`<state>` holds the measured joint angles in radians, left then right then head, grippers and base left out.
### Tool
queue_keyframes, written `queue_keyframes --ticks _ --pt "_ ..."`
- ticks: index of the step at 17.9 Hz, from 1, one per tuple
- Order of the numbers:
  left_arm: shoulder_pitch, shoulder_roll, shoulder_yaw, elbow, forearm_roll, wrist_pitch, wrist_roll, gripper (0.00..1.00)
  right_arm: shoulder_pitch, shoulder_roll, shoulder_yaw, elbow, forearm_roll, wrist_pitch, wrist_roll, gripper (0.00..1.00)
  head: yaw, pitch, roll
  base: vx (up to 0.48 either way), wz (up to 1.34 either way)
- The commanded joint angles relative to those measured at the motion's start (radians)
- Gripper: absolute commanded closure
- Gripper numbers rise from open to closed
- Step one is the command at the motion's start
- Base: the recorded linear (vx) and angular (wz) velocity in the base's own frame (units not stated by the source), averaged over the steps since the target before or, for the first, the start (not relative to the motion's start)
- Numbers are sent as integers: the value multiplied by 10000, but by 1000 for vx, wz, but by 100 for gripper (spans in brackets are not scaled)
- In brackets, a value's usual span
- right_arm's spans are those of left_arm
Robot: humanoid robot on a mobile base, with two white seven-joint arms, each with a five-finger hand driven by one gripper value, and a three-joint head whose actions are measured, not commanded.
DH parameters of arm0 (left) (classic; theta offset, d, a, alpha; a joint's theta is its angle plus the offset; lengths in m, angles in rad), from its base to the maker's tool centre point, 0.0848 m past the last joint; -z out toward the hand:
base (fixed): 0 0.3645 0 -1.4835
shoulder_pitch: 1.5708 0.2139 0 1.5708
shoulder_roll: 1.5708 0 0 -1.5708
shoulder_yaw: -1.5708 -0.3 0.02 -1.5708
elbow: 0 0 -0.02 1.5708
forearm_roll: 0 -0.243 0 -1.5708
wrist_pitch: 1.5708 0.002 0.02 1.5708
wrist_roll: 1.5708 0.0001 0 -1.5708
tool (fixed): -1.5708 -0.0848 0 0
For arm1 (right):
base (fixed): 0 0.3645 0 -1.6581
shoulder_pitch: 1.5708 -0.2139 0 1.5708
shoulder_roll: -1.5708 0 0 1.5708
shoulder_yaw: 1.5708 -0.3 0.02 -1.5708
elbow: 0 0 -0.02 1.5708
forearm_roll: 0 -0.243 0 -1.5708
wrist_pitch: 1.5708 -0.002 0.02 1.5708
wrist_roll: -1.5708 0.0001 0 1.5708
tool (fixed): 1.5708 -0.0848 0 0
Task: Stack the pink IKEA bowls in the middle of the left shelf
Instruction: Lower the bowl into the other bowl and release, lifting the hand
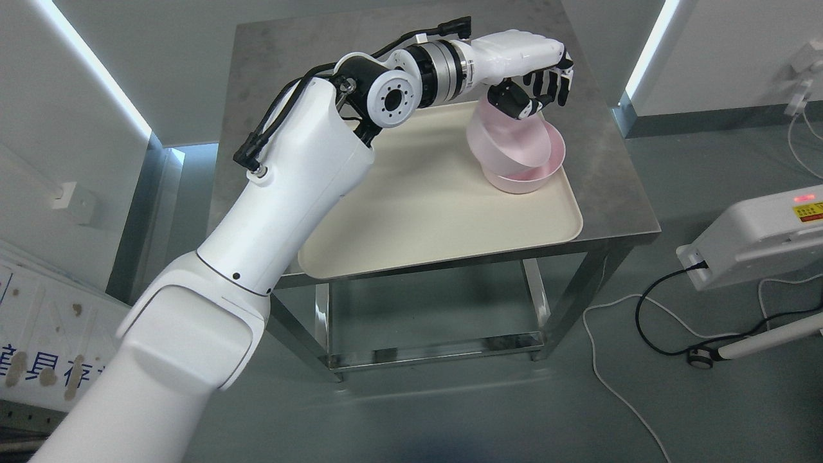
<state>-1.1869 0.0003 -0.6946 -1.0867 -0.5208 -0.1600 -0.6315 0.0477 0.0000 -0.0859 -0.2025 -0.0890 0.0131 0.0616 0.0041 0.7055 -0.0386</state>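
Overhead, we see our left arm [283,186] reaching in from the lower left and stretching across a steel table [604,161]. On the table lies a cream tray [418,212], and at its far right corner sit two pink bowls. The lower bowl [527,177] rests flat on the tray, close to the tray's right rim. The upper bowl [498,138] is tilted, its open mouth turned toward the right, with its lower edge sitting inside the bowl beneath, so the two are partly nested but not level.

Our left hand [527,80] hovers at the top of the tilted bowl. Its dark fingers [553,80] curl downward, and the thumb [511,103] presses at the bowl's upper rim; the hand appears to pinch that rim, though we cannot tell for certain how firm the hold is.

Off to the right, on the grey floor, stands a white device [759,238] with a red light, and cables [649,321] trail from it. A white sign with blue print [38,347] shows at the lower left.
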Motion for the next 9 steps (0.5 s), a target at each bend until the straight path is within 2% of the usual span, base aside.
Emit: queue_keyframes --ticks 1,3,4,6,8,9 --pt "57 171 196 -761 38 4 56 88 -1 -174 0 0 0 -9 -2 0 0 0 0 0 0" --pt "57 171 881 -852 53 4 87 81 -1 -174 0 0 0 -9 -2 0 0 0 0 0 0" --pt "57 171 1570 -1080 205 4 87 72 -1 -174 0 0 0 -9 -2 0 0 0 0 0 0" --pt "103 171 3057 -1434 619 4 72 44 -1 -174 0 0 0 -9 -2 0 0 0 0 0 0" --pt "834 171 3844 -2045 713 4 -50 29 -1 -174 0 0 0 -9 -2 0 0 0 0 0 0" --pt "1340 171 3862 -2596 713 4 -203 27 -1 -174 0 0 0 -9 -2 0 0 0 0 0 0"
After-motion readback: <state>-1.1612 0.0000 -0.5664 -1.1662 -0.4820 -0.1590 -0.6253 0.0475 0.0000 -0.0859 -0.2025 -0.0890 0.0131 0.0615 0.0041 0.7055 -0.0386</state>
